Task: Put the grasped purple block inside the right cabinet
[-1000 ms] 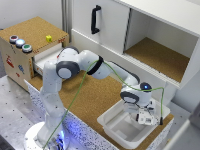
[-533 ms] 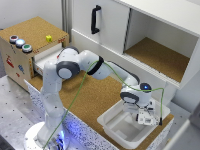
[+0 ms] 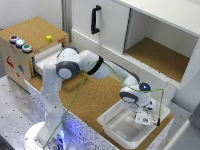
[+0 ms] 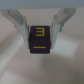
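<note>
The pincer (image 4: 42, 34) is closed on the block (image 4: 41, 40), one finger (image 4: 20, 26) pressed to each side of it. In the wrist view the block is a dark purple cube with a yellow "3" on the face turned to the camera, the digit reading upright; as a cube it has no clear long axis, and its edges sit square to the fingers.

In the exterior view the pincer (image 3: 143, 118) hangs over a white tray (image 3: 112, 127), with the block too small to make out there. The tray rests on the cork-topped bench (image 3: 92, 97). The cabinet (image 3: 162, 57), open-fronted with white walls and a cork-brown floor, stands well above and behind the tray. A white door with a black handle (image 3: 95, 19) lies further toward the exterior view's left from the tray. Further the same way is a cork-topped box (image 3: 30, 42) bearing a small yellow cube (image 3: 48, 38) and coloured buttons (image 3: 20, 44).
</note>
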